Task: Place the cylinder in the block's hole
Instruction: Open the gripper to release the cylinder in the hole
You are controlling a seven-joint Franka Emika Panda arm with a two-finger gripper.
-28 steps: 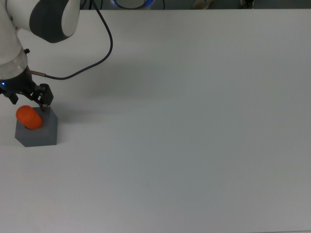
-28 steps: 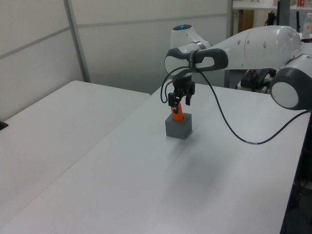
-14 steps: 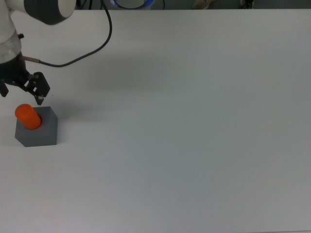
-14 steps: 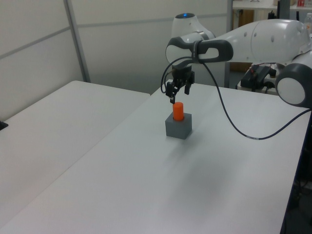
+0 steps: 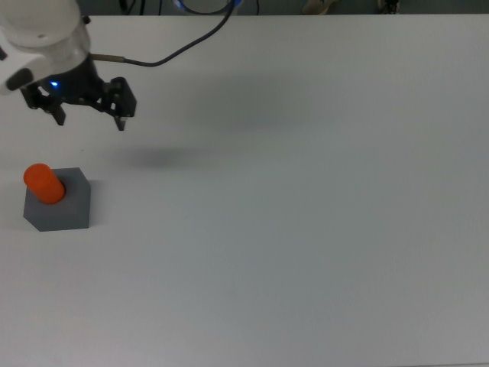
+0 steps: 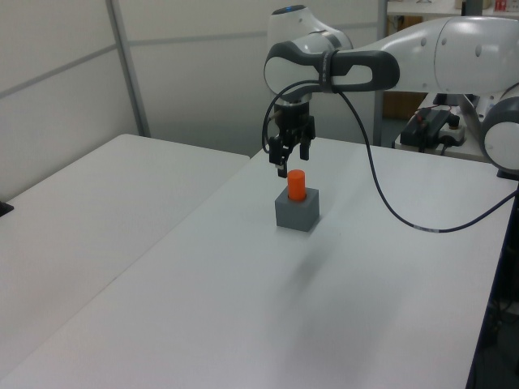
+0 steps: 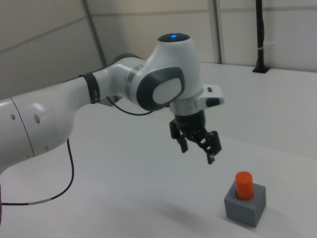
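**Cylinder seated upright in block, gripper clear and empty**

The orange cylinder [image 5: 43,183] stands upright in the grey block [image 5: 59,208], its upper half protruding from the hole. In the top view the block sits at the picture's 9 o'clock edge. The gripper [image 5: 89,118] hangs in the air at about 1 o'clock from the block, fingers spread, holding nothing, well apart from the cylinder.

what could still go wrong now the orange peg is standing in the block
The cylinder still protrudes well above the block, so it may not be fully seated. The open claw hangs nearby and higher; a low sweep back could knock it. The block sits well in from the table edge in the left view.
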